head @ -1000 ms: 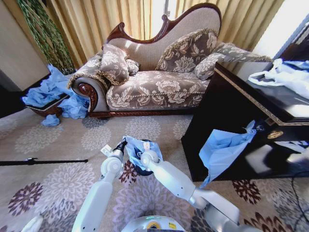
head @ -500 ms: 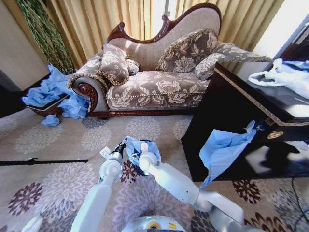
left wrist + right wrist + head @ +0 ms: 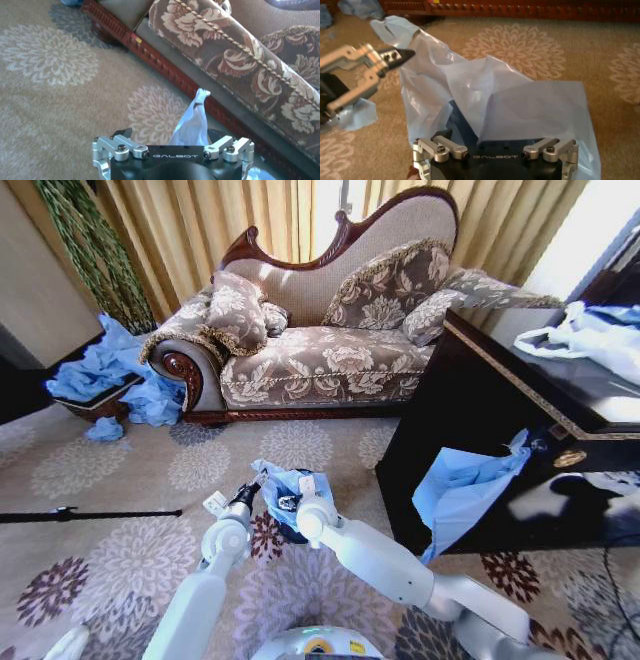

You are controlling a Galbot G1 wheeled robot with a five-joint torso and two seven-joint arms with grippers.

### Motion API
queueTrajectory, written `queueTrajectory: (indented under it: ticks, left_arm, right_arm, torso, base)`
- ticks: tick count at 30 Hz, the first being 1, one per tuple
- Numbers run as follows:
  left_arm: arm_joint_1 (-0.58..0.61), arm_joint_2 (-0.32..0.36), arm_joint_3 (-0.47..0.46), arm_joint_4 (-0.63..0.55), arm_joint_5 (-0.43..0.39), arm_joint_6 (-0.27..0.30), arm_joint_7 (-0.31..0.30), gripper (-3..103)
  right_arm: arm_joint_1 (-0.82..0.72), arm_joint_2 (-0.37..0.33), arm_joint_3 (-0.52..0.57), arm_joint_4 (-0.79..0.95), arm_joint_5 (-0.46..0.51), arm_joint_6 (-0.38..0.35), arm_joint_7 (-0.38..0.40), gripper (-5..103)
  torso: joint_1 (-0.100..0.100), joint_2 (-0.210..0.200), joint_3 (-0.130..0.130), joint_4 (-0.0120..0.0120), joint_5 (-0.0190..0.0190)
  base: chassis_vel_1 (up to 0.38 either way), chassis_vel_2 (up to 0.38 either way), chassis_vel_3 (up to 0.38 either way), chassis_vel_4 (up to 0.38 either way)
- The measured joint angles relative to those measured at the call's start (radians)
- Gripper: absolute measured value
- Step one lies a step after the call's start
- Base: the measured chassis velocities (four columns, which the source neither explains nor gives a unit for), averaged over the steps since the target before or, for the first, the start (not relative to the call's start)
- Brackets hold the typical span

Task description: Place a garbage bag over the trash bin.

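On the patterned carpet [image 3: 130, 470] in front of the sofa [image 3: 330, 330], both arms reach forward and down to the bin [image 3: 291, 532], whose dark side shows just under the bag [image 3: 287, 483] draped across its top. The left gripper [image 3: 250, 489] sits at the bag's near-left edge; in the left wrist view a thin twist of the bag [image 3: 194, 123] rises from between its fingers, but they are spread open, not pinching that corner, and the right wrist view shows the same gripper [image 3: 395, 55] with its dark tips pressed into the bag's upper edge [image 3: 485, 101]. The right gripper [image 3: 290, 502] is over the middle of the bin, low against the plastic; in its wrist view the bag lies in broad crinkled folds directly ahead of it with a dark opening below the folds, and its fingers are spread open. The bag looks bunched and lifted on the left side, looser on the right. Beside the robot's right stands a dark desk [image 3: 500, 400] with another blue bag [image 3: 460, 485] hanging off its front edge and a white bag [image 3: 590, 330] on top. A heap of blue bags [image 3: 110, 375] lies by the sofa's left end, well apart from the bin
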Motion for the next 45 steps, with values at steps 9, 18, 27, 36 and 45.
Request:
queueTrajectory:
  ticks: [9,18,27,36,45]
  left_arm:
    - [0.096,-0.004,-0.002,-0.067,0.019,0.028,0.006,100]
    - [0.165,-0.005,-0.004,-0.080,0.071,0.024,0.046,100]
    - [0.194,-0.026,0.007,-0.102,0.090,0.024,0.050,100]
    - [0.213,-0.029,0.002,-0.114,0.100,0.023,0.072,100]
    - [0.211,-0.042,0.009,-0.111,0.115,0.017,0.090,100]
  right_arm:
    - [-0.088,-0.058,0.043,0.115,-0.079,0.014,-0.029,100]
    - [-0.189,-0.122,0.107,0.152,-0.333,0.125,-0.253,100]
    - [-0.168,-0.130,0.119,0.083,-0.583,0.202,-0.405,100]
    - [-0.127,-0.111,0.142,-0.011,-0.709,0.242,-0.452,100]
    - [-0.105,-0.125,0.163,-0.047,-0.715,0.250,-0.462,100]
  torso:
    - [0.000,0.000,0.000,0.0001,0.0002]
    - [0.000,0.000,0.000,-0.0001,0.0000]
    - [0.000,0.000,0.000,0.0000,0.0000]
    - [0.000,0.000,0.000,0.0001,0.0000]
    - [0.000,0.000,0.000,-0.0001,0.0000]
  base:
    - [0.000,0.000,0.000,0.000]
    - [0.000,0.000,0.000,0.000]
    - [0.000,0.000,0.000,0.000]
    - [0.000,0.000,0.000,0.000]
    - [0.000,0.000,0.000,0.000]
